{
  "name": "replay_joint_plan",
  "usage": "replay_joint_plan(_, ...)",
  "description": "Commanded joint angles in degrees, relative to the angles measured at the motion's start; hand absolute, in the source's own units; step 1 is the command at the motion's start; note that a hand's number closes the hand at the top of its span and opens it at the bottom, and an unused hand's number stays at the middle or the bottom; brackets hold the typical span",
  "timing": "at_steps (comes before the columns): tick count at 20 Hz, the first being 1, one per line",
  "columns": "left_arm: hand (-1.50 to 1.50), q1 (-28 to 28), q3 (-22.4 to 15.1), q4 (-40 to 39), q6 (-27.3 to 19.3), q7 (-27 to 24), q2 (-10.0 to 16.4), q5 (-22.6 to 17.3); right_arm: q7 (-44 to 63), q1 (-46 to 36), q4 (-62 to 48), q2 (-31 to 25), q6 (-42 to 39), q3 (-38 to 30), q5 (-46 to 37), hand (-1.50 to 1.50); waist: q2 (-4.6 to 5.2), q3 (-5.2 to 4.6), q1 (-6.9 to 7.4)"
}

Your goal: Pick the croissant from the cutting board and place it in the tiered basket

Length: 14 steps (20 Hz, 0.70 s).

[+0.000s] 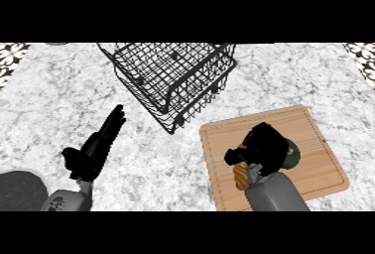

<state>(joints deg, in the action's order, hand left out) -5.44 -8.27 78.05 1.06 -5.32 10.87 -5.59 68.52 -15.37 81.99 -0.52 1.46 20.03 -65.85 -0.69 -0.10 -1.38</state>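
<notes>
Croissant (pixel 240 178) on cutting board (pixel 322 163), outside tiered basket (pixel 176 74); long axis near-far. Right hand (pixel 265 146) covers it (grasp: cannot tell); left hand (pixel 93 151) straight-fingered.

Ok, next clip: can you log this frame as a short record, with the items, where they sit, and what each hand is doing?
counter: grey-white marble pattern
tiered basket: black wire, top centre
cutting board: wooden, lower right
croissant: on the cutting board, mostly hidden by the right hand
green item: on the cutting board, partly hidden, unidentifiable
right hand: over the croissant; grasp unclear
left hand: open, resting at left
status: croissant not yet in the tiered basket
</notes>
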Motion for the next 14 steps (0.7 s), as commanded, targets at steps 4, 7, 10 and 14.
replay_joint_plan(4, 0.00, 1.72, 1.24, -0.26, 0.64, -0.33, 0.47, -0.93, 12.10, 14.67, 24.86, 0.49, 1.21, 10.21, -10.02, 1.50, -0.38, -0.02, -1.11)
replay_joint_plan(7, 0.00, 1.31, 1.02, -0.85, 1.12, -2.06, 0.43, -0.44, 10.25, 13.17, 34.26, 0.49, 4.59, 11.56, -8.59, 1.50, -0.21, 0.01, -0.69)
replay_joint_plan(10, 0.00, -0.49, 1.41, -1.39, 2.65, -0.75, 1.20, -1.13, 13.26, 7.35, 39.71, 0.50, 1.32, 16.36, -16.15, 1.50, 0.08, -0.05, 0.37)
replay_joint_plan(14, 0.00, -1.08, 0.25, 0.12, 0.92, 1.07, -0.65, -0.07, 16.62, -0.21, 43.16, 0.49, -7.79, 17.45, -19.48, 1.50, 0.37, -0.05, 1.32)
